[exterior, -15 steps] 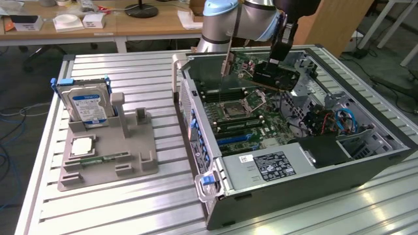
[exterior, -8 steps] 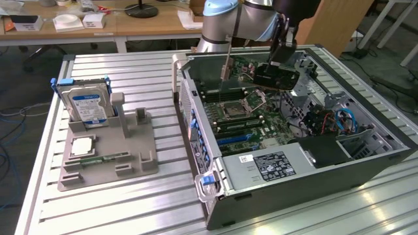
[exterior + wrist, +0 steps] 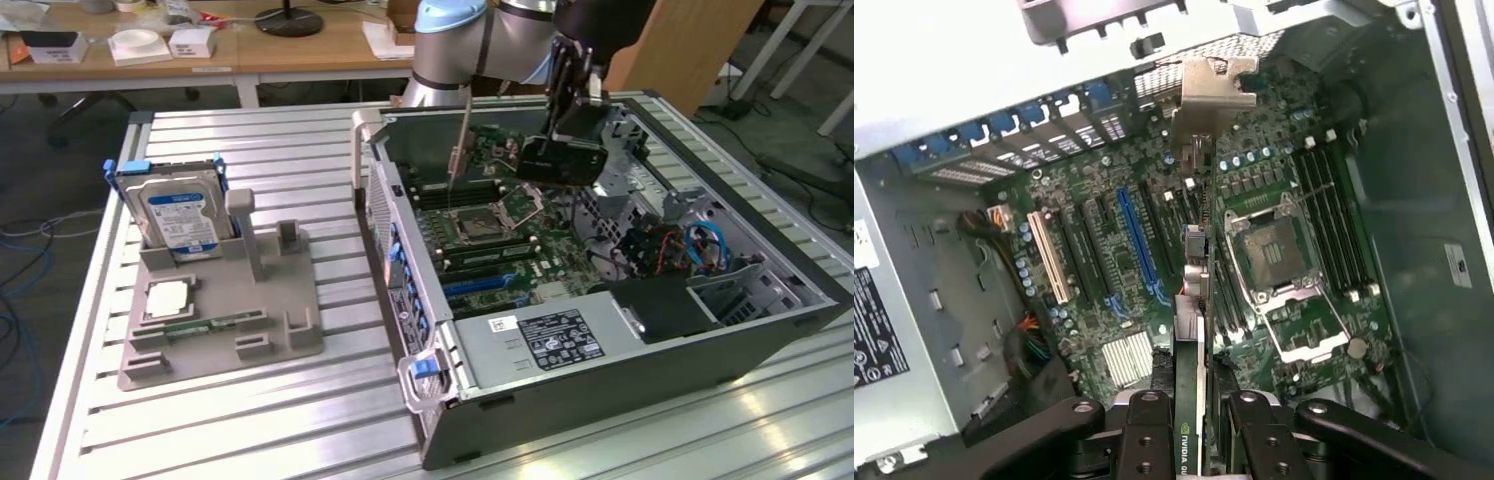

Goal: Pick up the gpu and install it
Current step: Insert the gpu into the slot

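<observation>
My gripper [image 3: 1199, 425] is shut on the gpu [image 3: 1194, 300], a thin dark card seen edge-on, with its silver bracket [image 3: 1214, 85] at the far end. Black fingers [image 3: 1147, 435] clamp it from both sides. In the exterior view the gripper [image 3: 561, 160] hangs over the open computer case [image 3: 747, 330], and the gpu bracket [image 3: 461, 150] shows as a thin upright strip above the motherboard [image 3: 514, 250]. The card hovers over the board between the blue expansion slot [image 3: 1137, 245] and the processor socket [image 3: 1274, 250]. It looks apart from the board.
A grey fixture [image 3: 220, 330] on the metal table at the exterior view's left holds a silver hard drive [image 3: 180, 215] with a blue label, a small chip [image 3: 167, 298] and a green memory stick [image 3: 214, 325]. Cables [image 3: 681, 245] and drive bays crowd the case's right end.
</observation>
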`<action>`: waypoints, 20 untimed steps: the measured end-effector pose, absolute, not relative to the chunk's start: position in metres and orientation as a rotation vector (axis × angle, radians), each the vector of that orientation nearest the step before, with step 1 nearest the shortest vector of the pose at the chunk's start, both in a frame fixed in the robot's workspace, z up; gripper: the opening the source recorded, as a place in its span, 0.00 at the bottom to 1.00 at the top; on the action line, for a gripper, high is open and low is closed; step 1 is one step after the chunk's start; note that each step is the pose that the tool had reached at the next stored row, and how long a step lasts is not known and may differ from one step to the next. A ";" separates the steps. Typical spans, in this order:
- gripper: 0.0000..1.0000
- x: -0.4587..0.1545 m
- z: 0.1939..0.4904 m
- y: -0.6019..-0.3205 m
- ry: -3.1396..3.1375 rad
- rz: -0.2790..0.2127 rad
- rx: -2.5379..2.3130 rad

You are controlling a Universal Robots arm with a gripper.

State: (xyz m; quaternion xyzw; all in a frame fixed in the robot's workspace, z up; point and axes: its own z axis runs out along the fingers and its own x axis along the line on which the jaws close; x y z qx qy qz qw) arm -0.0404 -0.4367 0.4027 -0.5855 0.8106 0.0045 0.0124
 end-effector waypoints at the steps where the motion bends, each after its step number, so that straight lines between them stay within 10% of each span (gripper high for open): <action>1: 0.26 -0.040 0.402 -0.437 2.514 0.014 -1.843; 20: 0.26 -0.040 0.384 -0.439 2.281 0.018 -2.126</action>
